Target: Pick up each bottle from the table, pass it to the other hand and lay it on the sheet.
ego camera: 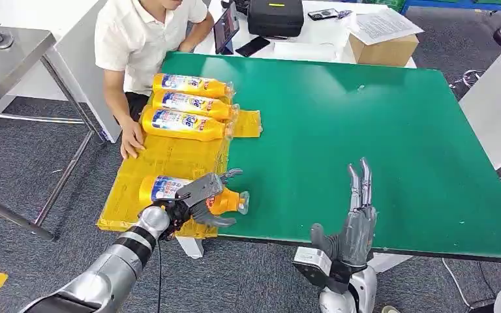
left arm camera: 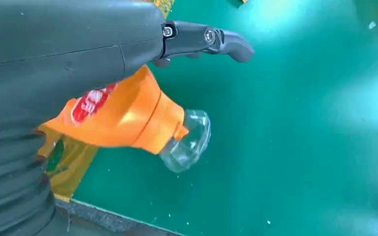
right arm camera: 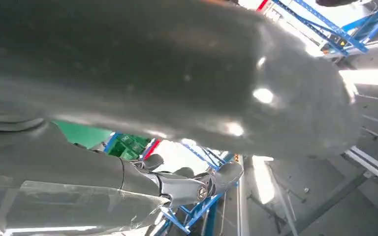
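— Open over the orange bottle [ego camera: 189, 195] around its neck end, the left hand [ego camera: 199, 199] has left it lying at the near edge of the yellow sheet [ego camera: 169, 160], clear cap [left arm camera: 187, 140] out over the green table [ego camera: 365, 124].
— And the right hand [ego camera: 355, 215]?
— Spread, upright, holding nothing.
— Risk?
— The round bottle could roll off the near edge.

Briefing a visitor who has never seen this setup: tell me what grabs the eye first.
The big green table dominates, with a yellow sheet at its left edge carrying three orange bottles in a row. Nearer the robot, the left hand is open over a fourth bottle lying on the sheet, while the right hand stands open, fingers upright. A person sits beside the sheet.
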Robot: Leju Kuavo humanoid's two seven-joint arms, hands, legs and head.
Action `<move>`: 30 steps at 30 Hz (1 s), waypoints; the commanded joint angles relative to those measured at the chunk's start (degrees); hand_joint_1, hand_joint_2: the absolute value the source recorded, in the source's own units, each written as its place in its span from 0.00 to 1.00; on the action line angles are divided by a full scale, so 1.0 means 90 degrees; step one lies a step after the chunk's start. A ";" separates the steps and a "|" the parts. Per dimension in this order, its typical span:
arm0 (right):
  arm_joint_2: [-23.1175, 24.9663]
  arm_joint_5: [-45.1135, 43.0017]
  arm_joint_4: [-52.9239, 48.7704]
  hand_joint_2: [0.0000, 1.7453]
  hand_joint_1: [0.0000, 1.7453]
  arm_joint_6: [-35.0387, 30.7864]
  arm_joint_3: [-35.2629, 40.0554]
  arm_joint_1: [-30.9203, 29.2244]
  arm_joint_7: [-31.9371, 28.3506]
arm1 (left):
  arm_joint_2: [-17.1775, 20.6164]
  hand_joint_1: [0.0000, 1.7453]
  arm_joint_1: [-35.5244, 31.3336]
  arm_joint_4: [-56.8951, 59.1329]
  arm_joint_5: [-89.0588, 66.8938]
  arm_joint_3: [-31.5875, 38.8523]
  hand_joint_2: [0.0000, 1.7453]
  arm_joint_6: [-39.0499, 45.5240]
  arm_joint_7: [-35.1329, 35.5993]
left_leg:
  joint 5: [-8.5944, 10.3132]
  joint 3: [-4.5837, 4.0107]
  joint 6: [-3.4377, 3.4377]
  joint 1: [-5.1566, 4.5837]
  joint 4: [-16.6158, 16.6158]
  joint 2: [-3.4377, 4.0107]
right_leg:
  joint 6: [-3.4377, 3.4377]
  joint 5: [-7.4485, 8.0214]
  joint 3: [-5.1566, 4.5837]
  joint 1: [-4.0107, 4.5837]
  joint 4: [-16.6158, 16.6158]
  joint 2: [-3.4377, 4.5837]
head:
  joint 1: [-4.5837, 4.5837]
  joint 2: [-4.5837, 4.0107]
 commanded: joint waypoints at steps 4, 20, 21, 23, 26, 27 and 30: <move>-0.0176 0.0024 0.0386 0.00 0.00 -0.0015 -0.0057 -0.0126 -0.0005 | 0.0114 0.00 0.0363 -0.0209 -0.0007 -0.0266 1.00 0.0018 0.0080 | -0.0004 0.0018 -0.0009 0.0005 -0.0009 0.0012 | -0.0009 0.0001 0.0013 0.0004 -0.0008 0.0014 | 0.0000 0.0000; -0.0016 -0.2577 -0.0113 0.00 0.00 -0.0015 0.0040 -0.0014 -0.0005 | -0.0611 0.00 0.2100 -0.4337 0.1415 -0.1626 1.00 0.5387 -0.1621 | -0.0008 -0.0037 -0.0006 -0.0001 0.0000 0.0006 | -0.0007 -0.0001 -0.0038 0.0001 -0.0003 0.0006 | 0.0000 0.0000; -0.0016 -0.2577 -0.0113 0.00 0.00 -0.0015 0.0040 -0.0014 -0.0005 | -0.0611 0.00 0.2100 -0.4337 0.1415 -0.1626 1.00 0.5387 -0.1621 | -0.0011 -0.0031 -0.0012 0.0001 0.0000 0.0005 | -0.0013 -0.0006 -0.0035 0.0002 0.0000 0.0006 | -0.0002 0.0000; -0.0016 -0.2577 -0.0113 0.00 0.00 -0.0015 0.0040 -0.0014 -0.0005 | -0.0611 0.00 0.2100 -0.4337 0.1415 -0.1626 1.00 0.5387 -0.1621 | -0.0006 -0.0048 -0.0004 -0.0002 -0.0001 0.0007 | -0.0005 0.0000 -0.0053 0.0000 -0.0004 0.0007 | -0.0002 0.0000; -0.0232 -0.4244 -0.0206 0.00 0.00 -0.0015 0.0464 0.0015 -0.0005 | -0.0442 0.00 0.2345 -0.4634 0.2128 -0.1973 1.00 0.5765 -0.1931 | -0.0011 -0.0030 -0.0012 0.0003 -0.0003 0.0012 | -0.0012 -0.0005 -0.0037 0.0005 -0.0004 0.0012 | -0.0002 0.0000; -0.0260 -0.4209 -0.0201 0.00 0.00 -0.0015 0.0486 0.0039 -0.0005 | -0.0389 0.00 0.2462 -0.4780 0.2429 -0.2104 1.00 0.5829 -0.1854 | -0.0013 -0.0033 -0.0010 0.0004 0.0000 0.0016 | -0.0011 -0.0004 -0.0041 0.0005 -0.0004 0.0016 | -0.0002 0.0000; -0.0169 -0.5017 -0.0248 0.00 0.00 0.0666 0.0409 0.0280 -0.0005 | -0.0121 0.00 0.2746 -0.5048 0.3076 -0.2469 1.00 0.5945 -0.1567 | -0.0010 -0.0032 -0.0007 0.0002 -0.0006 0.0013 | -0.0006 -0.0004 -0.0038 0.0003 -0.0007 0.0012 | -0.0002 0.0000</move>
